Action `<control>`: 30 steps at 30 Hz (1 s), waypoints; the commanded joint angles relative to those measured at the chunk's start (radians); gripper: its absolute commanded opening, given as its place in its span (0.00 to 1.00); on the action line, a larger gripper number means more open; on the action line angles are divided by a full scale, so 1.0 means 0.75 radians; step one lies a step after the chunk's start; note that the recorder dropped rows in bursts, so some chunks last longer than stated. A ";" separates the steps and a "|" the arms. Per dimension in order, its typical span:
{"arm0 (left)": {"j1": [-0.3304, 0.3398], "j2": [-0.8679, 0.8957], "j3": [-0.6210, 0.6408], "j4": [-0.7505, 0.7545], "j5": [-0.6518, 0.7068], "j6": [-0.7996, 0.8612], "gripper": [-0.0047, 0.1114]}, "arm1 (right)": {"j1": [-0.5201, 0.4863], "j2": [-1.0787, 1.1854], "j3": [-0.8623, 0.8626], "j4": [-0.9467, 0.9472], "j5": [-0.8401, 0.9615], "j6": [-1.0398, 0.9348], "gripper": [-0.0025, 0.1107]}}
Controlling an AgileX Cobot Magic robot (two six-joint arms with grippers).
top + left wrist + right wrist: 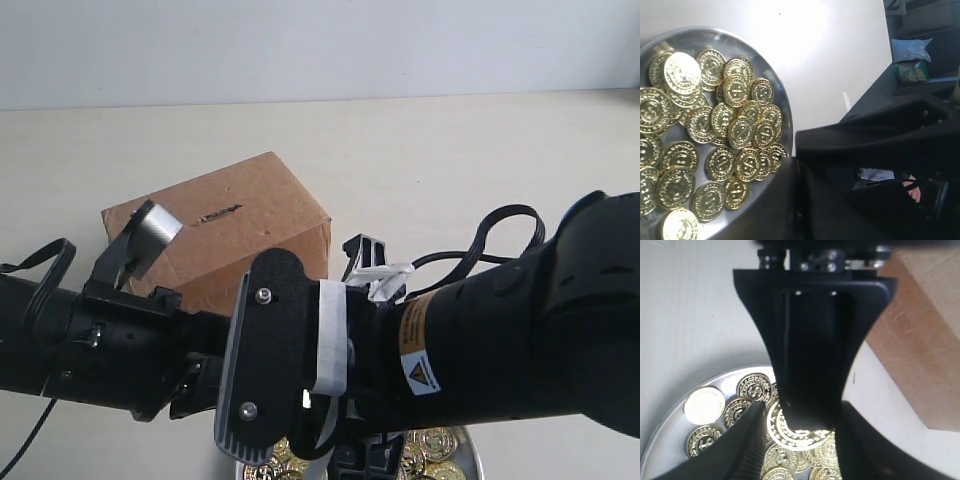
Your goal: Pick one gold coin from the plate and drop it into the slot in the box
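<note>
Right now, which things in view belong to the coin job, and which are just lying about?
For the job: gold coins; silver plate holding them; cardboard box; slot in the box top.

Just lying about: green packet; pale blue bundle. Both sit past the table edge, seen only in the left wrist view.

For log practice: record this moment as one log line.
phase: handover to left gripper | right gripper: over plate coins | slot: box top

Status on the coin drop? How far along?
Done: one coin picked and lifted off the plate; no coin shows at the slot on the box. In hand: right gripper is up over the plate, one coin between its fingers, left gripper now shut on it too. Remaining: let go with the right gripper, carry to the box, drop through the slot.
</note>
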 commanded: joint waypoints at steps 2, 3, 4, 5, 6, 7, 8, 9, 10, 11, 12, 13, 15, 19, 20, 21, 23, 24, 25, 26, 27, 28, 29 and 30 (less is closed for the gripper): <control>-0.003 0.002 -0.008 -0.020 0.001 0.029 0.04 | 0.000 0.001 -0.005 0.011 -0.003 0.003 0.45; -0.003 0.002 -0.008 0.001 -0.012 0.029 0.04 | 0.000 0.001 -0.005 0.009 -0.003 0.027 0.52; 0.003 0.002 -0.008 0.015 -0.014 0.029 0.04 | 0.000 0.001 -0.005 -0.008 -0.003 0.044 0.54; 0.015 -0.001 -0.008 0.042 -0.014 0.029 0.04 | 0.000 0.001 -0.005 -0.070 0.022 0.103 0.54; 0.022 -0.001 -0.008 0.057 -0.014 0.029 0.04 | 0.000 -0.002 -0.005 -0.117 0.039 0.140 0.54; 0.033 -0.003 -0.008 0.070 -0.014 0.029 0.04 | 0.000 -0.010 -0.005 -0.161 0.056 0.184 0.54; 0.042 -0.004 -0.008 0.084 -0.014 0.029 0.04 | 0.000 -0.016 -0.005 -0.199 0.070 0.219 0.54; 0.056 -0.006 -0.008 0.092 -0.011 0.029 0.04 | 0.000 -0.026 -0.005 -0.237 0.078 0.257 0.54; 0.066 -0.009 -0.008 0.098 -0.008 0.029 0.04 | 0.000 -0.037 -0.005 -0.272 0.096 0.305 0.54; 0.072 -0.018 -0.008 0.102 -0.008 0.029 0.04 | 0.000 -0.051 -0.005 -0.301 0.103 0.330 0.54; 0.081 -0.028 -0.008 0.109 -0.012 0.029 0.04 | 0.000 -0.062 -0.005 -0.319 0.109 0.367 0.54; 0.096 -0.040 -0.008 0.112 -0.012 0.029 0.04 | 0.000 -0.081 -0.005 -0.341 0.114 0.400 0.52; 0.121 -0.071 -0.017 0.126 -0.012 0.031 0.04 | 0.000 -0.107 -0.005 -0.344 0.120 0.438 0.48; 0.161 -0.159 -0.081 0.233 -0.009 0.031 0.04 | 0.000 -0.162 -0.005 -0.328 0.179 0.455 0.19; 0.164 -0.180 -0.105 0.261 -0.011 0.031 0.04 | 0.000 -0.170 -0.005 -0.325 0.191 0.458 0.11; 0.163 -0.205 -0.132 0.291 -0.026 0.031 0.04 | 0.000 -0.178 -0.005 -0.325 0.208 0.458 0.02; 0.163 -0.254 -0.190 0.362 -0.084 0.031 0.04 | 0.000 -0.182 -0.005 -0.319 0.221 0.481 0.02; 0.163 -0.273 -0.224 0.423 -0.129 0.031 0.04 | 0.000 -0.182 -0.005 -0.303 0.223 0.481 0.02; 0.163 -0.288 -0.254 0.487 -0.190 0.031 0.04 | 0.000 -0.182 -0.005 -0.282 0.229 0.481 0.02; 0.163 -0.296 -0.276 0.539 -0.238 0.031 0.04 | 0.000 -0.182 -0.005 -0.267 0.236 0.481 0.02; 0.163 -0.296 -0.303 0.608 -0.295 0.031 0.04 | 0.000 -0.182 -0.005 -0.247 0.242 0.481 0.02; 0.163 -0.296 -0.329 0.683 -0.341 0.031 0.04 | 0.000 -0.182 -0.005 -0.224 0.244 0.481 0.02; 0.163 -0.293 -0.352 0.764 -0.379 0.031 0.04 | 0.000 -0.182 -0.005 -0.213 0.244 0.481 0.02; 0.163 -0.284 -0.373 0.835 -0.419 0.031 0.04 | 0.000 -0.182 -0.005 -0.198 0.244 0.481 0.02</control>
